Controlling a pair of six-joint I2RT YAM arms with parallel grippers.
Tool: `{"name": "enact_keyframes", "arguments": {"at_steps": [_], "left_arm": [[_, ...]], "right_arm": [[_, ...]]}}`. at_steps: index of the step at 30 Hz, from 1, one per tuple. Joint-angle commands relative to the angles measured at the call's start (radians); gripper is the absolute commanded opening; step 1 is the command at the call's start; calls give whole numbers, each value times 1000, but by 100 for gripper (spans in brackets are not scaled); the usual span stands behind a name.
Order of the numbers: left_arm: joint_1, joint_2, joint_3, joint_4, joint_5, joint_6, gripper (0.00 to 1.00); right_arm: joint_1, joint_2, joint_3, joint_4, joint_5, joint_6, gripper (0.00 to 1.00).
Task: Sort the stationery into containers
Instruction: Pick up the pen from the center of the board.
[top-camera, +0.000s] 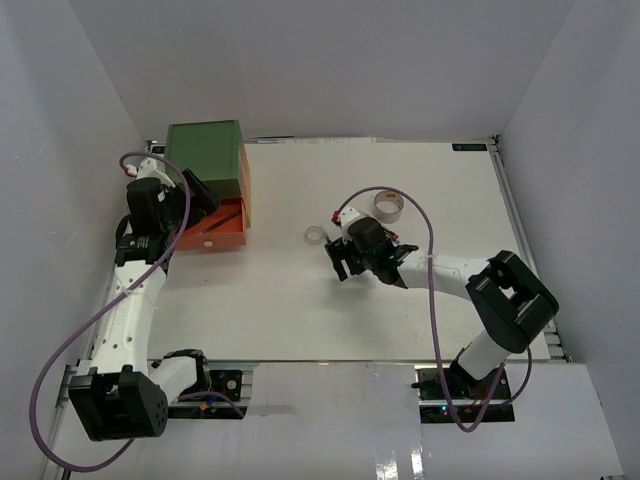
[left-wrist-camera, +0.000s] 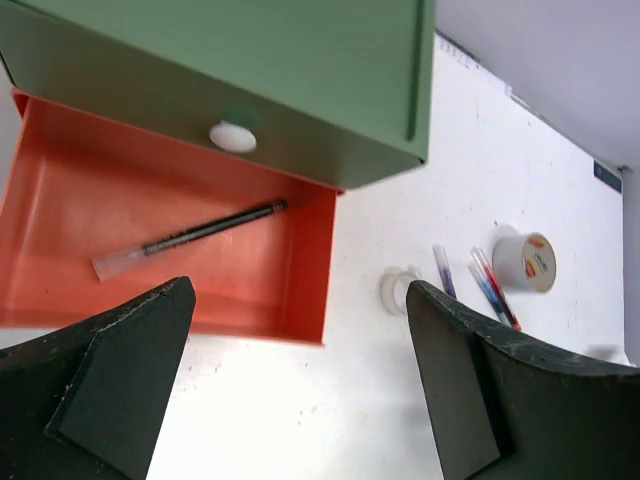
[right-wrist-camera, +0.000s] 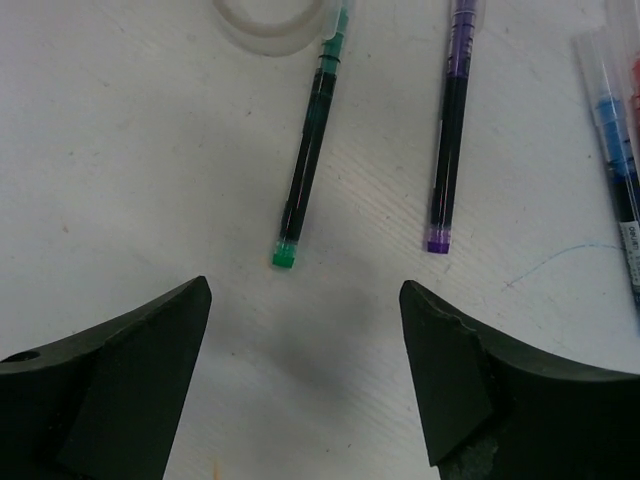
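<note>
Green top drawer (left-wrist-camera: 300, 70), orange drawer (left-wrist-camera: 60, 190) (black pen (left-wrist-camera: 200, 229)), perhaps grey tape (top-camera: 390, 216).

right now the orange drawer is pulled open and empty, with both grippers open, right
Not empty. The left wrist view shows a thin dark pen lying in the orange drawer, which is pulled open. The left gripper and right gripper are both open.

1. Pens: five. One dark pen (left-wrist-camera: 190, 235) is in the orange drawer (left-wrist-camera: 60, 200); loose are a green pen (right-wrist-camera: 310, 160), purple pen (right-wrist-camera: 447, 140), blue pen (right-wrist-camera: 618, 150) and red pen (left-wrist-camera: 497, 290).
2. Tape: two, a grey roll (top-camera: 389, 205) and a clear ring (top-camera: 315, 235).
3. Drawers in view: two, the green drawer (left-wrist-camera: 250, 60) and the orange one.
4. Knobs: two white knobs (left-wrist-camera: 232, 136).
</note>
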Motion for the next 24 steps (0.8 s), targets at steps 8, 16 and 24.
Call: {"name": "enact_keyframes", "arguments": {"at_steps": [8, 16, 24], "left_arm": [[-12, -114, -35, -117, 131, 77, 98], [-38, -120, -32, -118, 184, 42, 98], [-248, -69, -36, -62, 148, -67, 98]], "right_arm": [[7, 231, 206, -34, 46, -15, 59], [7, 257, 191, -42, 90, -10, 24], [9, 122, 98, -28, 112, 11, 8]]}}
